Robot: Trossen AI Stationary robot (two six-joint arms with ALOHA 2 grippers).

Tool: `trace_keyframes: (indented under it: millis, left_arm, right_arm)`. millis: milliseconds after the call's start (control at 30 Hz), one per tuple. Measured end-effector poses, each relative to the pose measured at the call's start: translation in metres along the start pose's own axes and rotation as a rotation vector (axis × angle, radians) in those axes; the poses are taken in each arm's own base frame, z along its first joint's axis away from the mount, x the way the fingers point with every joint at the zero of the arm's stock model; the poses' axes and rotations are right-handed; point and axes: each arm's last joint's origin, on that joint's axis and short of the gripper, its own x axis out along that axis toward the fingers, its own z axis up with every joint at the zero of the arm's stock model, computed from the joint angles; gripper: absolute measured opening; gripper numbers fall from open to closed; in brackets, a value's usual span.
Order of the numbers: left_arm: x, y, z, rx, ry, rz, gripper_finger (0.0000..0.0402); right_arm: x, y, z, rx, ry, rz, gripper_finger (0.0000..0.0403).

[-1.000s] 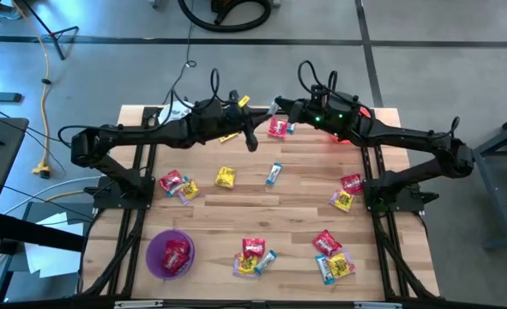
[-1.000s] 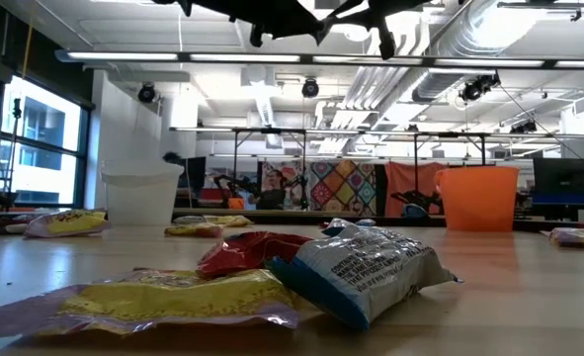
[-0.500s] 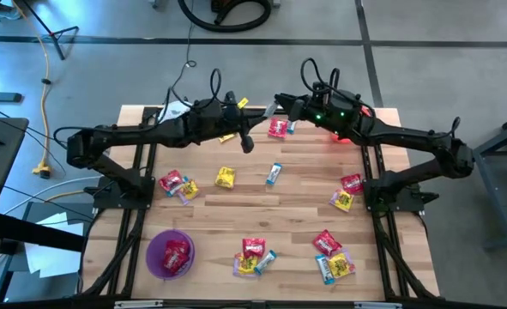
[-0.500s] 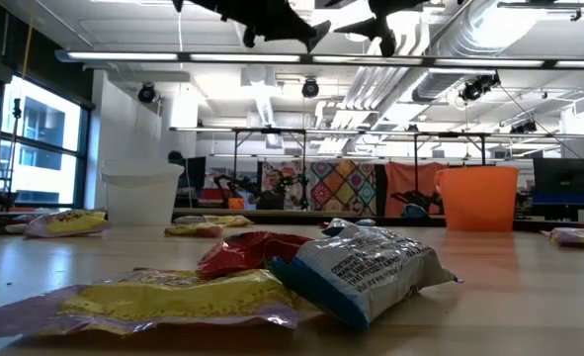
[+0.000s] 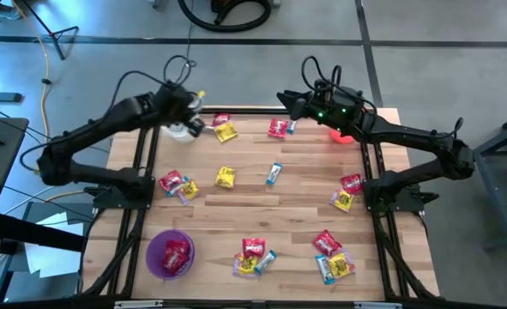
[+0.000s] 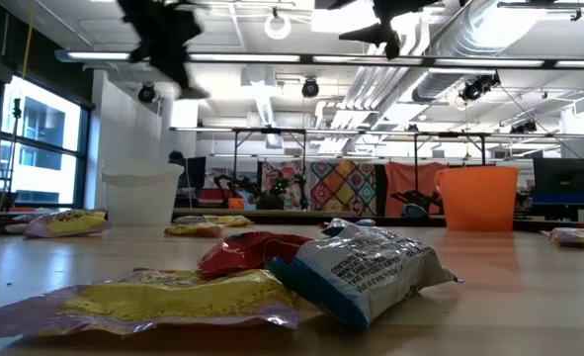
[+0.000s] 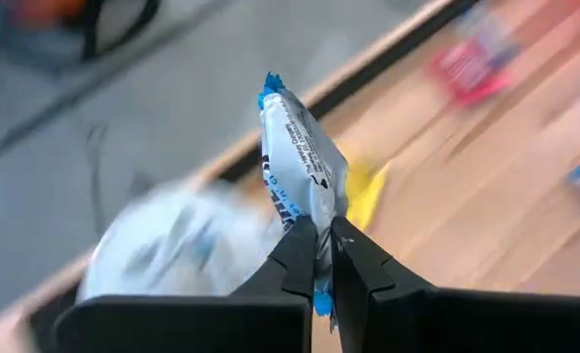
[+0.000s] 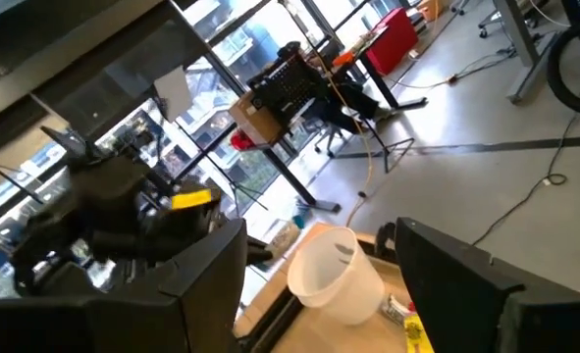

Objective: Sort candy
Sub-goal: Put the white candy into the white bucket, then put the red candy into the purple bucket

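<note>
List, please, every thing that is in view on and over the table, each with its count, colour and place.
table: one, light wood, under everything.
white bucket: one, white, far left corner of the table.
orange bucket: one, orange, far right corner, partly under the right arm.
purple bucket: one, purple, near left corner.
loose candy: about sixteen, red, yellow and light blue, spread over the table.
bucket candy: at least two, red, inside the purple bucket.
held candy: one, light blue and white, in the left hand.
left hand: one, dark, shut on the held candy, above the white bucket.
right hand: one, dark, open, over the far edge.
</note>
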Motion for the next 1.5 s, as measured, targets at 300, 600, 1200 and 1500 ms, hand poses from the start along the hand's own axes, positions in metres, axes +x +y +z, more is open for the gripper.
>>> trace_keyframes:
  millis: [300, 600, 1200, 1500]
  left_arm:
    - [0.051, 0.061, -0.014, -0.086, 0.377, 0.003, 0.0000]
    - [0.114, 0.091, -0.020, -0.104, 0.535, 0.010, 0.0000]
    - [0.124, 0.095, -0.018, -0.110, 0.505, -0.013, 0.0089]
    - [0.062, 0.079, -0.005, -0.061, 0.274, -0.020, 0.0115]
  right_arm:
    - [0.000, -0.002, -0.003, -0.008, 0.030, -0.024, 0.0255]
    - [0.000, -0.002, -0.003, -0.008, 0.031, -0.024, 0.0255]
    - [0.000, -0.002, -0.004, -0.023, 0.044, -0.021, 0.0255]
    - [0.000, -0.003, -0.005, -0.038, 0.055, -0.028, 0.0255]
